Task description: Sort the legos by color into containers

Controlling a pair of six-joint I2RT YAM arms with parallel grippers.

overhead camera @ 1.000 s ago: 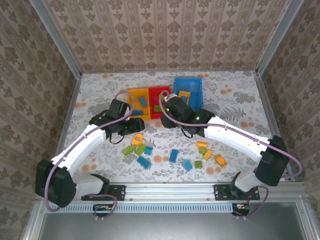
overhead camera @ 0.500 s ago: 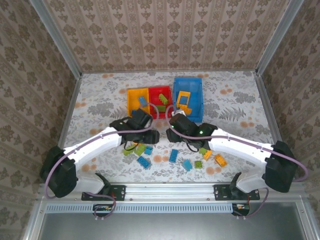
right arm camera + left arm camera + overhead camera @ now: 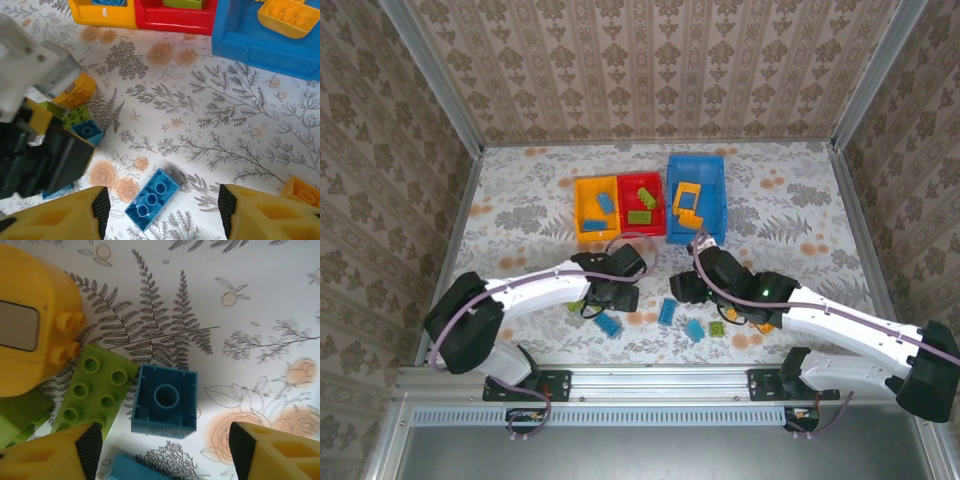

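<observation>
- The left gripper point(image 3: 166, 450) is held wide open and empty, low over the flower-printed counter point(image 3: 250, 315).
- A blue square plastic brick point(image 3: 164, 401), lying studs-down, is seen just ahead of its fingertips, with a light green studded brick point(image 3: 95, 387) just beside it.
- The right gripper point(image 3: 164, 209) is likewise spread wide with nothing gripped; a blue oblong brick point(image 3: 152, 197) lies studs-down on the counter well below its fingers.
- A small yellow-orange plastic bin point(image 3: 592, 234), a small red bin point(image 3: 642, 231) and a larger blue bin point(image 3: 710, 180) are set side by side farther back, each with bricks inside.
</observation>
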